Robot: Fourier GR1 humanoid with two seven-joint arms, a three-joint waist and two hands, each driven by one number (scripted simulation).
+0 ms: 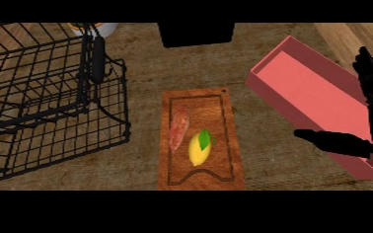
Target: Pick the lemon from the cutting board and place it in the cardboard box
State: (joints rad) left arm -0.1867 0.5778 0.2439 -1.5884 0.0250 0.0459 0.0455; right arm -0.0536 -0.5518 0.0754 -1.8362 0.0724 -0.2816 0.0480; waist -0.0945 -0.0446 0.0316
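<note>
A yellow lemon [198, 149] with a green leaf lies on the wooden cutting board [226, 143], in its lower half. Beside it, to the upper left, lies a reddish elongated food item [178, 127]. The pinkish-red cardboard box [313, 91] stands open to the right of the board, set at a slant. My right hand [342, 144] shows at the right edge over the box's near end, open, with the thumb pointing left and fingers [362, 64] raised further back. It holds nothing and is well apart from the lemon. My left hand does not show.
A black wire basket [58, 103] fills the left side, close to the board's left edge. A black block [197, 33] stands at the back centre, and a white bowl [98, 27] peeks from behind the basket.
</note>
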